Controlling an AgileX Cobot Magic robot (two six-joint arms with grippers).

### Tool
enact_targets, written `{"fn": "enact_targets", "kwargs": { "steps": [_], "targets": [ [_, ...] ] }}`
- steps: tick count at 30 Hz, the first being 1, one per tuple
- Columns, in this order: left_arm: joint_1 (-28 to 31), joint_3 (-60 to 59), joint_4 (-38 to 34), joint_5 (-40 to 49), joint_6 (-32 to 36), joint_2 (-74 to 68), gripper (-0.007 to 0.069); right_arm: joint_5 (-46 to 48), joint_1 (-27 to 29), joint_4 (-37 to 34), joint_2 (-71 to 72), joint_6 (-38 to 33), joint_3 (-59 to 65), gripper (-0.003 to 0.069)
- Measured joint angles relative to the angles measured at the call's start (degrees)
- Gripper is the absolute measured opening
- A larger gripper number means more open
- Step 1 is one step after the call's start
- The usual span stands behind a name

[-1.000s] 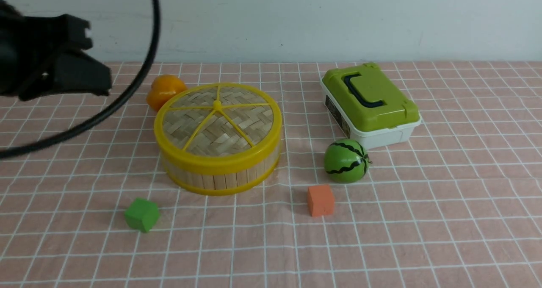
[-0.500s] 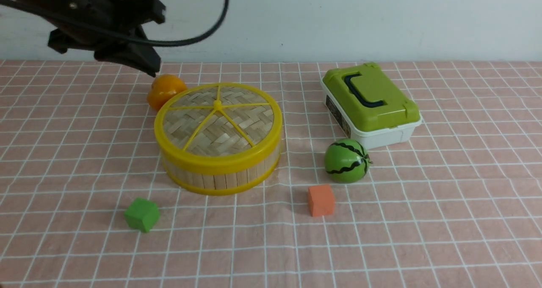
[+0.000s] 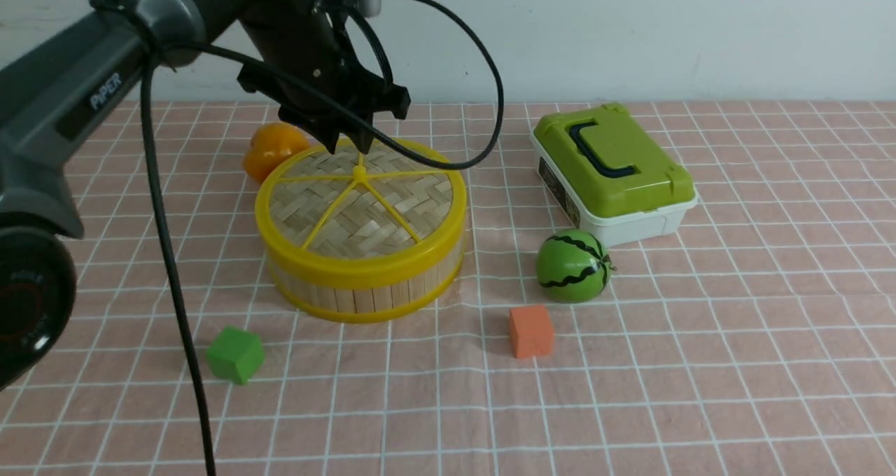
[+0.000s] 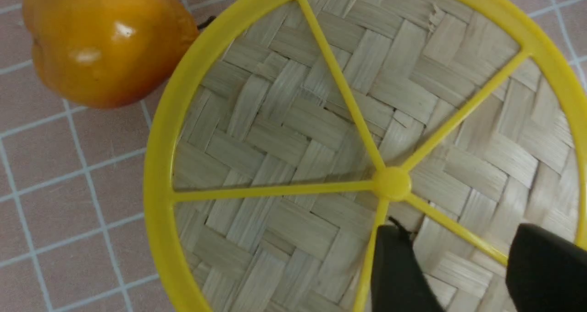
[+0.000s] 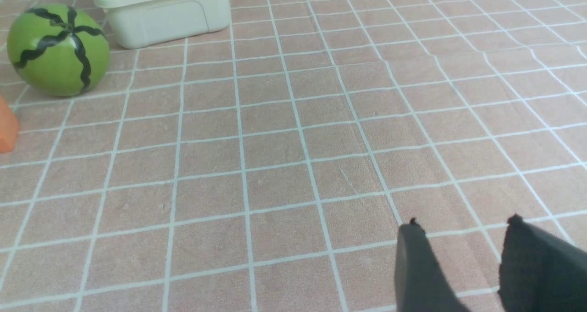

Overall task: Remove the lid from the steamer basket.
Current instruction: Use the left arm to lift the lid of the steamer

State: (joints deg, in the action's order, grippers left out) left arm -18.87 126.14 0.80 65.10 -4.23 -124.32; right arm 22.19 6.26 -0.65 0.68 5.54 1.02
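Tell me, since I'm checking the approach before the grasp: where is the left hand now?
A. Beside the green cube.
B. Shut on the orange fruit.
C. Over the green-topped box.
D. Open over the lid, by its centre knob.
D: the left hand hangs over the lid close to the centre knob, its fingers apart with nothing between them.

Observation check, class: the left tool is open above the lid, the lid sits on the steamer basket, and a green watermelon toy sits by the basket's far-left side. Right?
No. The toy at the far-left side of the steamer basket is an orange fruit, not a green watermelon, as the front view shows. The left tool is open above the lid, which sits on the basket.
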Motion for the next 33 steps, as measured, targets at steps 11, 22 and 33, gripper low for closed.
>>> {"fn": "enact_targets", "kwargs": {
  "steps": [11, 22, 33],
  "targets": [
    [0.00, 0.00, 0.50, -5.33, 1.94, -3.86, 0.0391, 0.00, 0.00, 0.00, 0.00, 0.00, 0.00, 0.0242],
    [0.00, 0.17, 1.65, -4.81, 2.98, -4.23, 0.0321, 0.00, 0.00, 0.00, 0.00, 0.00, 0.00, 0.0242],
    [-0.66, 0.17, 3.51, -3.37, 2.98, -5.62, 0.0290, 0.00, 0.00, 0.00, 0.00, 0.00, 0.00, 0.0242]
  ]
}}
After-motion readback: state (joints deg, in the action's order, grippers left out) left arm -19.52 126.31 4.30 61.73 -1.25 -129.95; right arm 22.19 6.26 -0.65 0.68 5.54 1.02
